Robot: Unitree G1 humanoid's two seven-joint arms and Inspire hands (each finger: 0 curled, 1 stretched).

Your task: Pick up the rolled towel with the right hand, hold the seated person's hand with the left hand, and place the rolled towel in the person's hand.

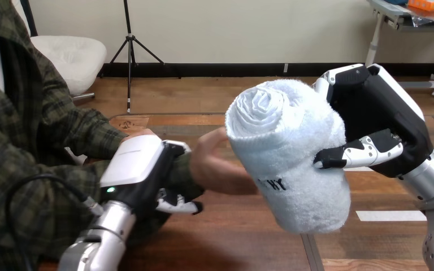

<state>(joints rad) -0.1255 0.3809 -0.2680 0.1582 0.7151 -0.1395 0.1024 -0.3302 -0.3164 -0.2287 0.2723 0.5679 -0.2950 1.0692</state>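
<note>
A white rolled towel is held up in mid-air at the centre right, its spiral end facing up and left. My right hand is shut on it, thumb across its front and fingers behind. The person's hand reaches in from the left, and the towel's lower left side touches or overlaps it. My left hand is curled round the person's wrist at the sleeve cuff, fingers wrapped underneath.
The person's forearm in a plaid sleeve comes in from the left edge. The wooden table lies below both hands.
</note>
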